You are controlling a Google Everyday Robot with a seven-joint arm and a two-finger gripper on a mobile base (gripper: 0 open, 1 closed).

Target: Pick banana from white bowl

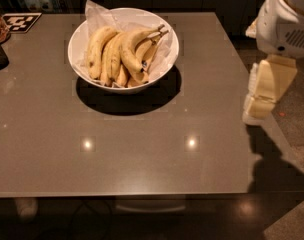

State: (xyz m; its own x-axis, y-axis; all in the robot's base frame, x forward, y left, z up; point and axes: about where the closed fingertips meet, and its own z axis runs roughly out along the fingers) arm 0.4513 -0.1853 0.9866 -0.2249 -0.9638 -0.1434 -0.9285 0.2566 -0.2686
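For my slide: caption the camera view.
Gripper hangs beside the table, far from the banana in the white bowl.

A single camera looks down at a steep slant from above the near edge of the table (142,159), facing its far side. It stands at middle range, so nearly the whole tabletop fits, with the white bowl (173,54) high in the centre. The pincer (262,101) hangs at the view's right, just off the table's right side.
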